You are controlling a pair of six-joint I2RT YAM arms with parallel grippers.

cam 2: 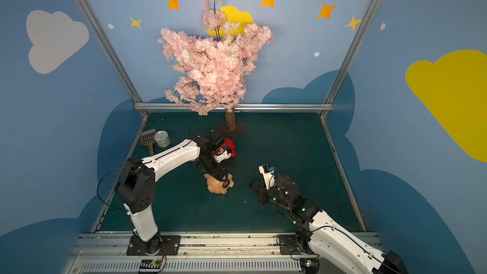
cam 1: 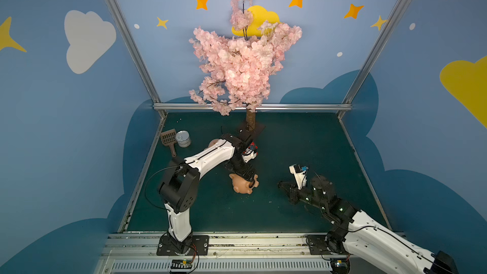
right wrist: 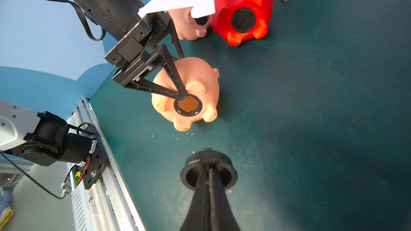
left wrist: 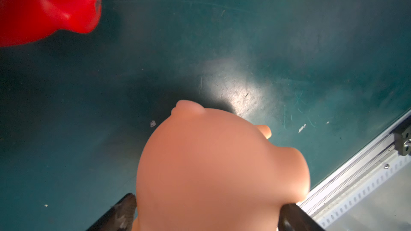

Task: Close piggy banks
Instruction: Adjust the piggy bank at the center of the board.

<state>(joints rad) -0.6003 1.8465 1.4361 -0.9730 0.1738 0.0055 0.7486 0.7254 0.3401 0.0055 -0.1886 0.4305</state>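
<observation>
At the centre of the dark green table [cam 1: 303, 148], below a tall pink blossom tree [cam 1: 237, 69] that fills the upper middle of both top views, two white-and-black arms work among three piggy banks. The left arm [cam 1: 208, 156] reaches in from the lower left of the frame, the right arm [cam 1: 369, 233] from the lower right. A peach pig [cam 1: 241, 185] lies on its side mid-frame, its round belly hole [right wrist: 188, 105] open and facing the right arm. A red pig [right wrist: 242, 9], belly plug already fitted, and a second peach pig [right wrist: 189, 27], mostly hidden, lie just above it in the frame. Smallest is the loose black plug [right wrist: 189, 174]. The likely trouble is that the pig is round and smooth. If the plug arrives tilted or off-centre, or the left jaws give no firm hold, the pig could roll or skid away and the plug could jam crooked in the rim. The left gripper [right wrist: 183, 76] points steeply down over the pig, jaws spread wide astride its body, one fingertip [right wrist: 183, 95] by the hole's rim; they look clamped. The right gripper [right wrist: 209, 165] lies low and nearly level, aimed at the hole but well apart from it, jaws closed tight on the plug.
</observation>
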